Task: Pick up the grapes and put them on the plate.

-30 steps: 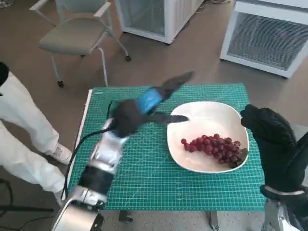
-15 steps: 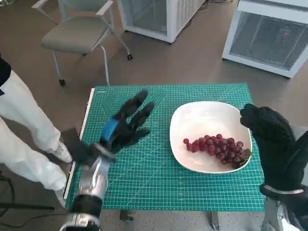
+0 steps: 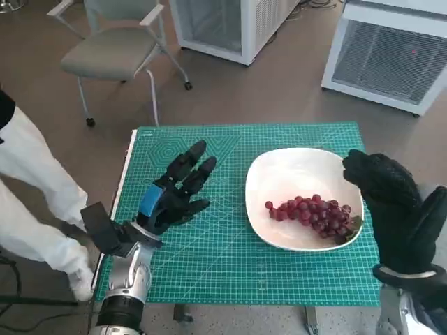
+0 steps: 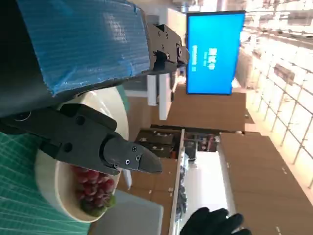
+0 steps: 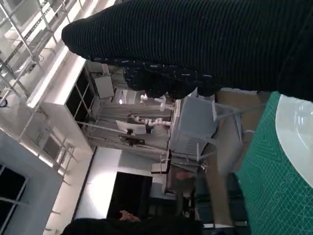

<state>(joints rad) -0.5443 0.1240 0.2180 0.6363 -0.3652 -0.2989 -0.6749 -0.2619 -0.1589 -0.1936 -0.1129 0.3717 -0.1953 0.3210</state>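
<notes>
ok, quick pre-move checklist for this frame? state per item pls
1. Grapes on the plate: ok, the bunch lies inside the white plate, toward its near right side.
2. Left hand empty: ok, fingers spread, nothing in them, over the green mat left of the plate.
3. Right hand empty: ok, nothing in the glove's fingers.
4. Right hand apart from the plate: ok, it is well above the plate and only overlaps the plate's right rim in the head view.
5. Plate fully on the mat: ok.
6. Person near the table's left edge: not ok, close to the left arm.
</notes>
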